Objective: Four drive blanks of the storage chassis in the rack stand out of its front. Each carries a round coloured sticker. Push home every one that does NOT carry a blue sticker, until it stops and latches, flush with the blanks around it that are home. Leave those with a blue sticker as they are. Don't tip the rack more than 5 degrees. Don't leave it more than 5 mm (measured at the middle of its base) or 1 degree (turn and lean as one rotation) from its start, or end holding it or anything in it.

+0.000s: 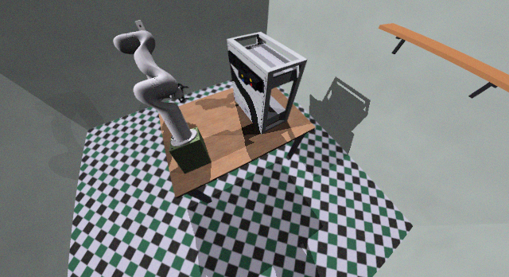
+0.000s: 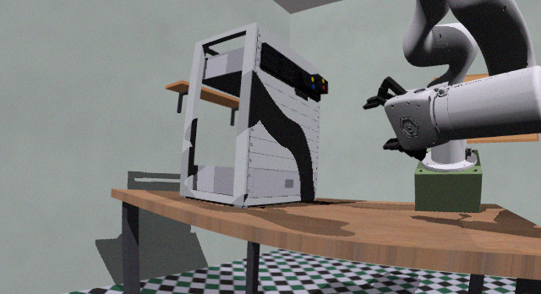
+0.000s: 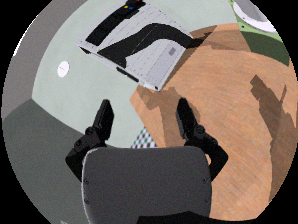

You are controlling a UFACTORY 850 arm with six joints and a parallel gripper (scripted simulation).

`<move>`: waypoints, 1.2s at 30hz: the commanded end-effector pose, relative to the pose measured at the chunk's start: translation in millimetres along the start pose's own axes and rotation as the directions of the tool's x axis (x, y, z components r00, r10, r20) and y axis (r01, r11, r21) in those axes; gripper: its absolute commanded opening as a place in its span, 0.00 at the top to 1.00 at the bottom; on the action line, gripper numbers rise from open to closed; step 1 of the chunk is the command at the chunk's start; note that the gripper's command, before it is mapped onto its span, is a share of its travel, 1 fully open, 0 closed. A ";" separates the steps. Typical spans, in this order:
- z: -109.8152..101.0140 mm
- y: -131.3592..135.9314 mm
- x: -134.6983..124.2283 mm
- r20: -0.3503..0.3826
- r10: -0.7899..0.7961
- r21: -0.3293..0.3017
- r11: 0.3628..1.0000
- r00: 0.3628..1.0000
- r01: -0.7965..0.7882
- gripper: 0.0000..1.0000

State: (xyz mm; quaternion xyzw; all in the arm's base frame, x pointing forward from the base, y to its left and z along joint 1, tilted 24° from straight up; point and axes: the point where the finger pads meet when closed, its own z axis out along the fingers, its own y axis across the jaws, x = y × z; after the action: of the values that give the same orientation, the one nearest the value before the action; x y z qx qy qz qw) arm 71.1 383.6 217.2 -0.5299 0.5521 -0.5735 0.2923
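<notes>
The white and black rack (image 1: 266, 66) (image 2: 270, 167) (image 3: 149, 56) stands upright at the far end of the wooden table (image 1: 223, 150) (image 2: 338, 235) (image 3: 226, 96). Near the top of its front, the black storage chassis has a block of drive blanks (image 1: 246, 79) (image 2: 316, 84) standing out. Their stickers are yellow (image 2: 312, 78), yellow (image 2: 323, 80), blue (image 2: 314, 86) and red (image 2: 324, 88). My gripper (image 1: 180, 91) (image 2: 377, 125) (image 3: 144, 106) is open and empty. It hangs in the air well short of the rack's front, a little below the stickers' height, and points toward the rack.
The arm stands on a green pedestal (image 1: 191, 154) (image 2: 448, 188) on the table's near end. A wooden wall shelf (image 1: 445, 54) (image 2: 203, 93) hangs behind the rack. The floor (image 1: 258, 229) is chequered.
</notes>
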 end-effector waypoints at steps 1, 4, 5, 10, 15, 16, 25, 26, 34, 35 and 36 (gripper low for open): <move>1.1 0.0 -0.3 -0.001 -0.002 -0.003 1.000 1.000 0.002 0.00; 3.2 0.7 -0.7 -0.003 -0.006 -0.009 1.000 1.000 0.006 0.00; 4.1 1.0 -0.9 -0.004 -0.007 -0.011 1.000 1.000 0.007 0.00; 7.6 2.1 -1.6 -0.007 -0.014 -0.020 1.000 1.000 0.014 0.00; 16.5 5.1 -3.3 -0.014 -0.031 -0.044 0.999 0.999 0.030 0.00; 18.8 5.9 -3.7 -0.016 -0.035 -0.050 0.998 0.999 0.034 0.00; 39.4 13.1 -6.7 -0.029 -0.074 -0.106 0.992 0.997 0.070 0.00; 43.1 14.5 -7.2 -0.031 -0.080 -0.116 0.990 0.996 0.076 0.00; 78.2 28.3 -9.8 -0.043 -0.145 -0.219 0.967 0.989 0.132 0.00; 83.3 30.4 -10.0 -0.043 -0.154 -0.234 0.962 0.987 0.139 0.00; 88.5 32.7 -10.0 -0.043 -0.163 -0.250 0.957 0.986 0.147 0.00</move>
State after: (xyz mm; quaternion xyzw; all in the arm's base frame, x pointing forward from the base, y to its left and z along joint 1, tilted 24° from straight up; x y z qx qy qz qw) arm 133.0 362.9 178.0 -0.5745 0.5785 -0.5481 0.1866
